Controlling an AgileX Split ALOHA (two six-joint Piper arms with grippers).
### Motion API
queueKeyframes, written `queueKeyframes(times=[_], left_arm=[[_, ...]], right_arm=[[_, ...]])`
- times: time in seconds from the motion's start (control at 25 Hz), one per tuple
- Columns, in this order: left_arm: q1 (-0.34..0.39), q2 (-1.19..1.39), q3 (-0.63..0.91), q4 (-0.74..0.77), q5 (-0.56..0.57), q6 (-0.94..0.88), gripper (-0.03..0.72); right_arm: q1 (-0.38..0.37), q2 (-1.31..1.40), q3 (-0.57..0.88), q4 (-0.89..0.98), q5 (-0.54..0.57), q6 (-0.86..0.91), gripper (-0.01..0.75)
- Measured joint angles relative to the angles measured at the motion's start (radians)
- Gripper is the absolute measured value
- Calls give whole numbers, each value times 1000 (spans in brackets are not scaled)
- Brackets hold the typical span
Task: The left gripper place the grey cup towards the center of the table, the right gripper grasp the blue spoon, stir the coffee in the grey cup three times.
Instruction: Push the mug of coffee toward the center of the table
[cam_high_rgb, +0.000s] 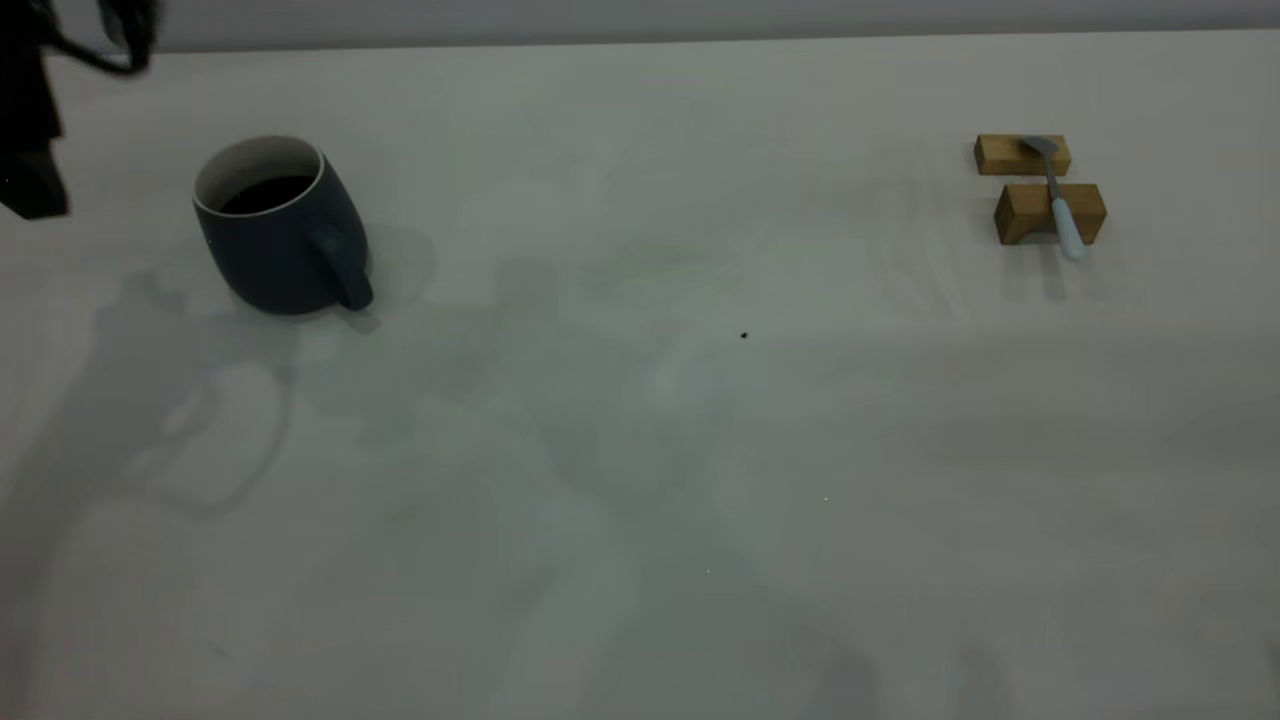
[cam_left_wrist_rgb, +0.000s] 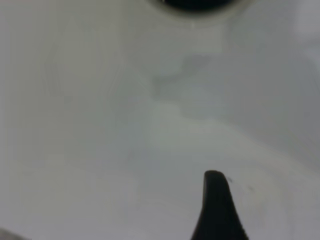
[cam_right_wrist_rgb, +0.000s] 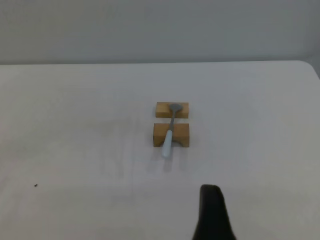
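The cup (cam_high_rgb: 283, 232) stood upright on the table (cam_high_rgb: 640, 450), coffee (cam_high_rgb: 264, 193) inside, handle turned away from the left arm (cam_high_rgb: 30, 120) just beside it. Far across from the cup, the spoon (cam_high_rgb: 1058, 200) lay bridging two wooden blocks (cam_high_rgb: 1040, 185). Only one fingertip of the left gripper (cam_left_wrist_rgb: 216, 210) and one of the right gripper (cam_right_wrist_rgb: 212, 212) showed, so I cannot tell whether either was open or closed; neither seemed to hold anything.

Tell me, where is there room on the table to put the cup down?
The widest bare patch of the table lies between the grey cup at the left and the two wooden blocks holding the blue spoon at the right, around a tiny dark speck. The near side is bare too. The table is crowded only by the cup and the blocks.
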Motion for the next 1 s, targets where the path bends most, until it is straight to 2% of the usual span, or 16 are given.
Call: queueKeyframes(times=[0.32, 0.64, 1.0], left_arm=[[0, 131, -37, 113, -135, 25, 585], [0, 250, -111, 120, -267, 25, 585], [-29, 302, -124, 120, -341, 27, 585]], right_arm=[[0, 0, 0, 0, 0, 0, 580], [0, 0, 0, 0, 0, 0, 580], [0, 0, 0, 0, 0, 0, 580]])
